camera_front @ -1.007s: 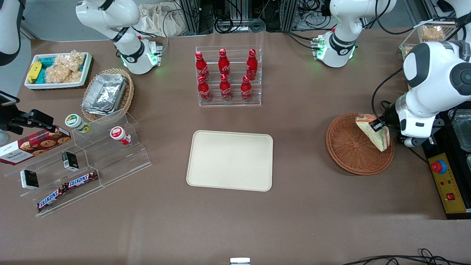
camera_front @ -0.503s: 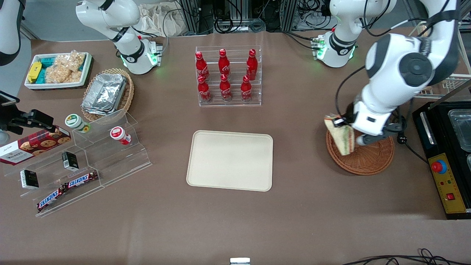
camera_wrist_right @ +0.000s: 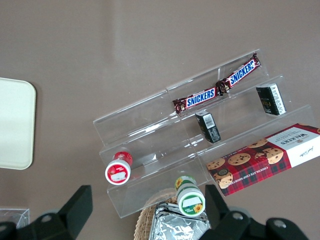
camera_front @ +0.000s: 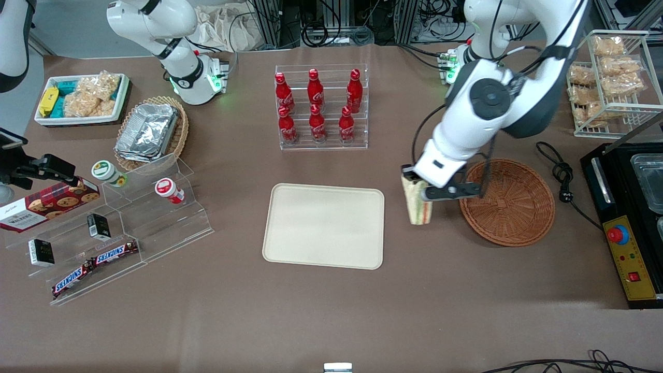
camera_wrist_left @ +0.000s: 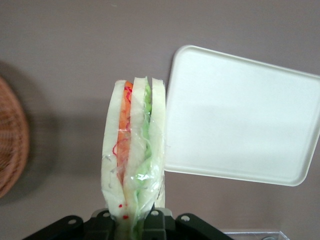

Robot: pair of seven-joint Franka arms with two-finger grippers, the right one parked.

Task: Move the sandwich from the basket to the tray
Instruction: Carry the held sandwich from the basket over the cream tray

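My left gripper (camera_front: pixel 414 189) is shut on the sandwich (camera_front: pixel 417 206), a plastic-wrapped wedge of pale bread with green, orange and red layers. It hangs in the air between the reddish-brown wicker basket (camera_front: pixel 510 217) and the cream tray (camera_front: pixel 323 225). In the left wrist view the sandwich (camera_wrist_left: pixel 134 150) sticks out of my gripper (camera_wrist_left: pixel 134 222), with the tray (camera_wrist_left: pixel 240 115) beside it and the basket's rim (camera_wrist_left: pixel 12 145) showing. The basket holds nothing. The tray is bare.
A clear rack of red cola bottles (camera_front: pixel 321 106) stands farther from the front camera than the tray. A stepped acrylic stand (camera_front: pixel 114 228) with snacks lies toward the parked arm's end. A white wire rack (camera_front: pixel 608 77) and a black appliance (camera_front: pixel 629 217) lie toward the working arm's end.
My gripper has lifted the sandwich out of the basket and carried it toward the tray. The basket now holds nothing.
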